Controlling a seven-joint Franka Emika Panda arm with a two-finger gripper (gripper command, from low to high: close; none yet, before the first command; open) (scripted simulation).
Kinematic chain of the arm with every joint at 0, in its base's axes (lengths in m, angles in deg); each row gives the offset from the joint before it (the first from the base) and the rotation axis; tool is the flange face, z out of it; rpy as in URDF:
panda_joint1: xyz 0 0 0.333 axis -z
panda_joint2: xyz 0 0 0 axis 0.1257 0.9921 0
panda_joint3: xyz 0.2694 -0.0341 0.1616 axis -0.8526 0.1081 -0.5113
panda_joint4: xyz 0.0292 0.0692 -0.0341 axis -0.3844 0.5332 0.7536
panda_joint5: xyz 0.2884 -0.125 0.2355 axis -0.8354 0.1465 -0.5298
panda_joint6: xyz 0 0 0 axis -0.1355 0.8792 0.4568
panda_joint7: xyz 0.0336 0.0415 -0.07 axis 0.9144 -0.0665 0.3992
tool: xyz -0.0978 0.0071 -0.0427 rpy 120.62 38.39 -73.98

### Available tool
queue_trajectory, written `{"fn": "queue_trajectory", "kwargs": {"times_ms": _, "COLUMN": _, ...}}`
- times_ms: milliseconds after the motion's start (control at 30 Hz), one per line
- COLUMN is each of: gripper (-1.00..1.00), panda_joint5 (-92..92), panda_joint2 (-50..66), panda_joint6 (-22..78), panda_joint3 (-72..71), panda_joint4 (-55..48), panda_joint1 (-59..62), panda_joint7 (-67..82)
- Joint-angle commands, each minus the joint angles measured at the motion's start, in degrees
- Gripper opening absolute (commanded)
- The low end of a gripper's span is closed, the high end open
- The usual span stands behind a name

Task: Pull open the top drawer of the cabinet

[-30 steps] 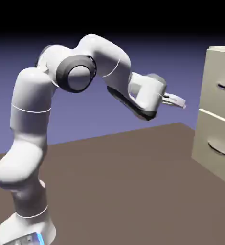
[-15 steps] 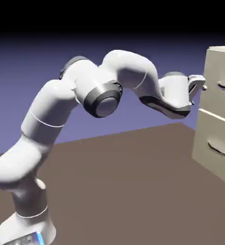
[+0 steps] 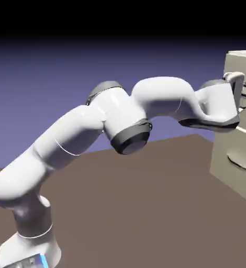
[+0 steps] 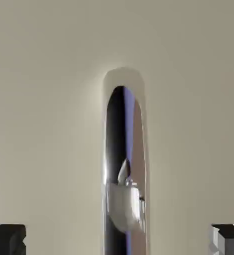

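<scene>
Rising from the white base (image 3: 28,251) at the lower left of the exterior view, with a small blue light (image 3: 43,260) near the bottom edge, and climbing through the rounded white arm (image 3: 67,133) toward the centre. Seeing below it the brown counter (image 3: 130,209), spread across the lower part of the frame. Passing a dark-ringed joint (image 3: 131,138) near the middle, then reaching almost level to the upper right. Finding there the pincer (image 3: 244,96), turned toward the beige cabinet (image 3: 242,53) and standing in front of the top drawer (image 3: 231,65), at the upper right of the frame. Seeing under it, at the right edge, the lower drawer front (image 3: 224,149) with its curved metal handle (image 3: 241,163).

In the hand view, showing one dark fingertip (image 4: 7,240) in the lower left corner. Going to the middle, meeting the shiny top handle (image 4: 125,149), running upright from the bottom edge to above the centre, before the plain beige front. Showing at the lower right corner the other fingertip (image 4: 229,240). Standing released and wide, one tip on each side of the handle, both apart from it, grasping nothing.
</scene>
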State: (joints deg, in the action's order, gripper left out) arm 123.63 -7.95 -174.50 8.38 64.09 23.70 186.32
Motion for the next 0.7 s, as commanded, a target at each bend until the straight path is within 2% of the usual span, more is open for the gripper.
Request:
{"fn": "queue_trajectory", "kwargs": {"times_ms": 0, "gripper": 0.00, "panda_joint5": -0.69, "panda_joint2": 1.16, "panda_joint6": -0.66, "panda_joint3": 0.44, "panda_joint4": -2.08, "panda_joint1": -1.07, "panda_joint7": 1.29}}
{"fn": "queue_trajectory", "kwargs": {"times_ms": 33, "gripper": 0.00, "panda_joint5": -1.17, "panda_joint2": 1.98, "panda_joint6": -1.13, "panda_joint3": 0.75, "panda_joint4": -3.54, "panda_joint1": -1.83, "panda_joint7": 2.20}}
{"fn": "queue_trajectory", "kwargs": {"times_ms": 67, "gripper": -1.00, "panda_joint5": -1.17, "panda_joint2": 1.98, "panda_joint6": -1.13, "panda_joint3": 0.75, "panda_joint4": -3.55, "panda_joint1": -1.83, "panda_joint7": 2.20}}
{"fn": "queue_trajectory", "kwargs": {"times_ms": 667, "gripper": -1.00, "panda_joint5": 8.07, "panda_joint2": -17.47, "panda_joint6": 9.71, "panda_joint3": -11.13, "panda_joint4": 31.74, "panda_joint1": 19.84, "panda_joint7": -17.17}}
